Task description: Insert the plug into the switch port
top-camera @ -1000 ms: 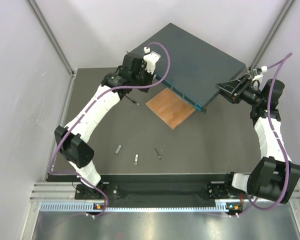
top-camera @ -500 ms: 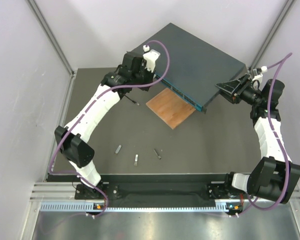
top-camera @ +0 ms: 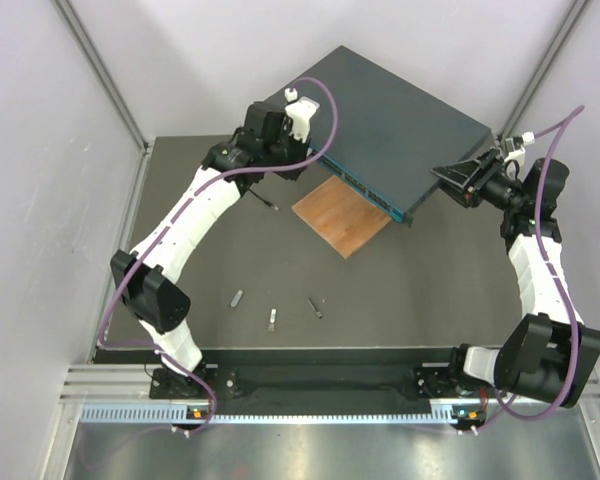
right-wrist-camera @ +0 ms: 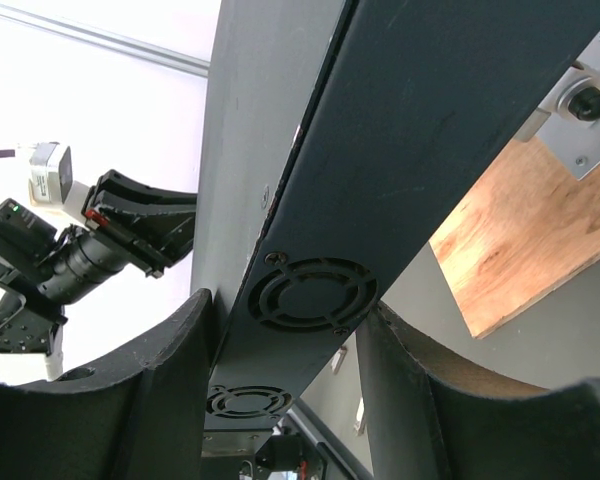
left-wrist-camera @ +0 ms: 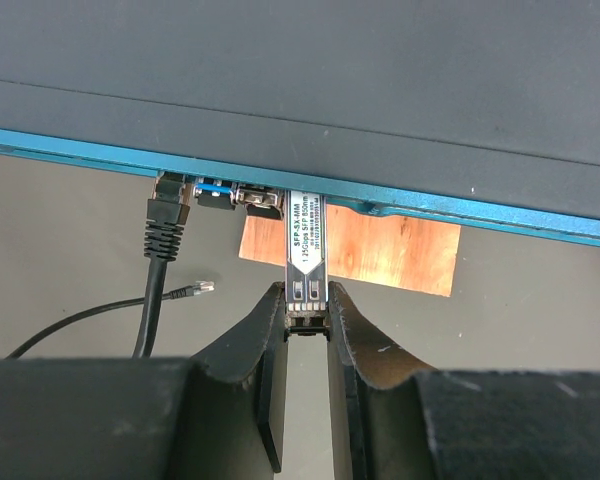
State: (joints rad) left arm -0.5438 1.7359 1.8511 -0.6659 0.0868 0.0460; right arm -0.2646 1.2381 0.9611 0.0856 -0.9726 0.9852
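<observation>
The switch (top-camera: pixel 390 125) is a flat dark box with a teal front face (top-camera: pixel 365 185), lying at an angle at the back. My left gripper (top-camera: pixel 300 165) is at that face. In the left wrist view it (left-wrist-camera: pixel 306 302) is shut on the rear end of a silver plug (left-wrist-camera: pixel 306 245). The plug's front end is at a socket under the teal edge of the switch (left-wrist-camera: pixel 330 90). My right gripper (top-camera: pixel 448 178) is at the switch's right end. In the right wrist view its jaws (right-wrist-camera: pixel 290 303) straddle the vented side of the switch (right-wrist-camera: pixel 430 110) and pinch it.
A brown wooden board (top-camera: pixel 342 215) lies under the switch's front edge. A black network cable (left-wrist-camera: pixel 160 250) is plugged in left of the plug, and a loose cable end (left-wrist-camera: pixel 192 290) lies on the mat. Three small spare plugs (top-camera: pixel 272 318) lie on the near mat.
My left gripper has crept slightly up and to the left along the switch's front face with the plug. The right arm has not moved.
</observation>
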